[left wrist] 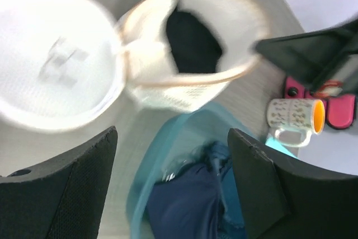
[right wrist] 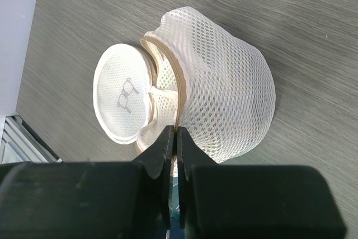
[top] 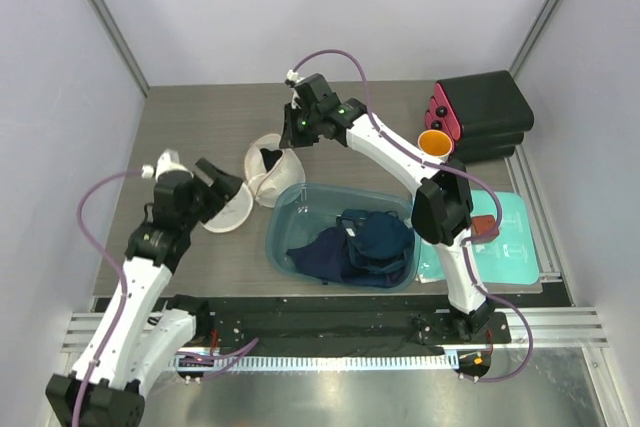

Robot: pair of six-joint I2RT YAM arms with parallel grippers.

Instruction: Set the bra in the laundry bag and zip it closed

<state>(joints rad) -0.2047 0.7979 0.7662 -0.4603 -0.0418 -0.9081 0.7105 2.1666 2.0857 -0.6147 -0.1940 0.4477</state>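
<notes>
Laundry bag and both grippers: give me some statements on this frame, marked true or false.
1. The bra lies inside the laundry bag. True.
2. The laundry bag is zipped closed. False: its mouth gapes open, with the lid disc flopped aside.
3. The left gripper grips the lid disc. False: its jaws stand open, holding nothing.
4. The right gripper is shut on the bag's rim. True.
5. The navy clothes lie in the teal basin. True.
</notes>
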